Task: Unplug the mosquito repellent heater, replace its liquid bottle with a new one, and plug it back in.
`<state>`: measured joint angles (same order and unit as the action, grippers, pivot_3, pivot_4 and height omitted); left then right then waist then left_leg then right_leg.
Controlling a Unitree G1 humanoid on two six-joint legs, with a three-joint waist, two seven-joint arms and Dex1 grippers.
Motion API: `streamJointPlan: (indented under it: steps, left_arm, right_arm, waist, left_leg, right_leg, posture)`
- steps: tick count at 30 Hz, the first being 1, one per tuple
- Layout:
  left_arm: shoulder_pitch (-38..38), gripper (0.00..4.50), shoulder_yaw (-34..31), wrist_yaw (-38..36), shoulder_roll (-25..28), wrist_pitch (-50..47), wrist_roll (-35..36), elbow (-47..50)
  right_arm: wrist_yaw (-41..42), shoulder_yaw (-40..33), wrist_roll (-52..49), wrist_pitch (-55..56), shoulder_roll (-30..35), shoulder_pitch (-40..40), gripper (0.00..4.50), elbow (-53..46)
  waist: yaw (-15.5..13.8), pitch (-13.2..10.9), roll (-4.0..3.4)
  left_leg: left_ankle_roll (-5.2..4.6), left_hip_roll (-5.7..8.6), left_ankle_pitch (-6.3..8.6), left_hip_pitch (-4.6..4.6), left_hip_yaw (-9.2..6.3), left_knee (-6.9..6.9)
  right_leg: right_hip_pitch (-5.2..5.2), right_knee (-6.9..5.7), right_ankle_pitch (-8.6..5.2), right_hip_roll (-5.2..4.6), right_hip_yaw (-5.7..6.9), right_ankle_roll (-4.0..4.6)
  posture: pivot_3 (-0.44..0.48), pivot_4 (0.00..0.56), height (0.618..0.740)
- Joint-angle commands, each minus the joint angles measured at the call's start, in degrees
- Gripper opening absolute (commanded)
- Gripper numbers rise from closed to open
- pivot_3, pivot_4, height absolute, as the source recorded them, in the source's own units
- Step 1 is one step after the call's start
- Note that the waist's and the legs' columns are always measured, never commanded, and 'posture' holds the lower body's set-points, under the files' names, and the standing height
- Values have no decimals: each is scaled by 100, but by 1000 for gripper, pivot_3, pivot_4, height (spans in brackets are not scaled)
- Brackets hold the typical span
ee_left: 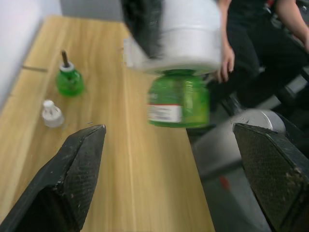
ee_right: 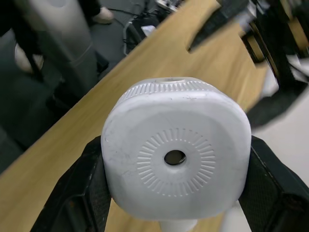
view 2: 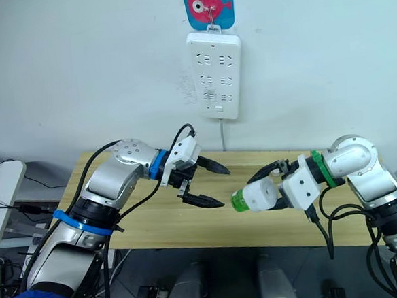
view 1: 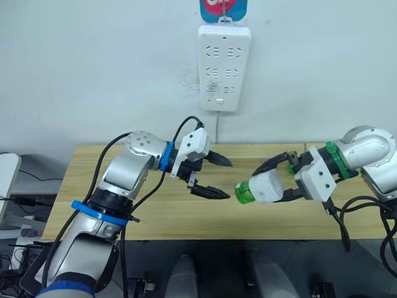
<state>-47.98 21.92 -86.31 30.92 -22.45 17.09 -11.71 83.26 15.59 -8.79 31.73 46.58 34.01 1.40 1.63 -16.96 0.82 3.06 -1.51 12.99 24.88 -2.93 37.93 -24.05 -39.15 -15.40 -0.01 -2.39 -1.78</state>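
A: What is shown from the head camera?

B: The heater (view 1: 268,185) is held off the power strip (view 1: 225,66), clamped in the right gripper (view 1: 277,177) above the table (view 1: 155,217), so unplugging is judged done. The old green bottle (view 1: 243,192) is seen attached to it. The left gripper (view 1: 213,177) is spread wide and empty, just beside that bottle.

A: And from the left wrist?

B: A spare bottle (ee_left: 69,79) and a white cap (ee_left: 51,113) are seen on the table. A person's hand (ee_left: 225,63) is glimpsed behind.

A: The right wrist?

B: The heater's vented face is seen between the fingers (ee_right: 79,193). Bottle swap and replugging are judged outstanding.
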Motion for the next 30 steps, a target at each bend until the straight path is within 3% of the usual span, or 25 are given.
streamJointPlan:
  steps: [1, 17, 20, 25, 28, 30]
  left_arm:
    - [-209, 4500, 146, -335, -168, -318, 60, -94]
    - [-400, 4500, 1104, -619, -289, -195, 91, -270]
    - [-412, 3928, 1188, -619, -338, -90, 46, -382]
    - [-455, 2342, 1294, -619, -276, 9, 65, -444]
    - [-453, 2291, 1278, -619, -291, 83, 41, -483]
    - [-439, 2291, 1263, -619, -296, 113, 29, -492]
  right_arm:
    - [63, 119, 36, 534, -112, 211, 3009, 13]
    - [-301, 507, 482, 1176, -443, 597, 3009, 75]
    - [-357, 554, 524, 1210, -456, 666, 3009, 117]
    - [-414, 618, 535, 1267, -426, 687, 3009, 112]
    - [-422, 641, 519, 1290, -399, 676, 3009, 113]
    - [-413, 648, 478, 1223, -391, 658, 3737, 99]
  waist:
    - [0, 0, -1]
    - [3, 2, 0]
    - [2, 2, -1]
    - [4, 2, -1]
    - [4, 2, -1]
    - [4, 2, -1]
  left_leg:
    - [1, -1, 0, -1, 0, 1]
    - [4, -2, -3, -8, 1, 12]
    - [3, -2, -3, -8, 1, 14]
    - [3, -2, -3, -9, 1, 14]
    - [3, -2, -3, -9, 1, 15]
    - [3, -2, -3, -9, 1, 16]
  right_leg:
    - [0, -3, 0, -2, 0, 0]
    - [-1, -32, -1, -15, -4, 1]
    - [-1, -35, -1, -15, -5, 1]
    - [-1, -37, -1, -15, -5, 1]
    - [-1, -39, -1, -16, -5, 1]
    - [-1, -39, -1, -16, -5, 1]
  posture:
    - [30, 218, 740]
    - [8, 224, 740]
    - [8, 224, 740]
    - [5, 227, 740]
    - [5, 227, 740]
    - [6, 228, 740]
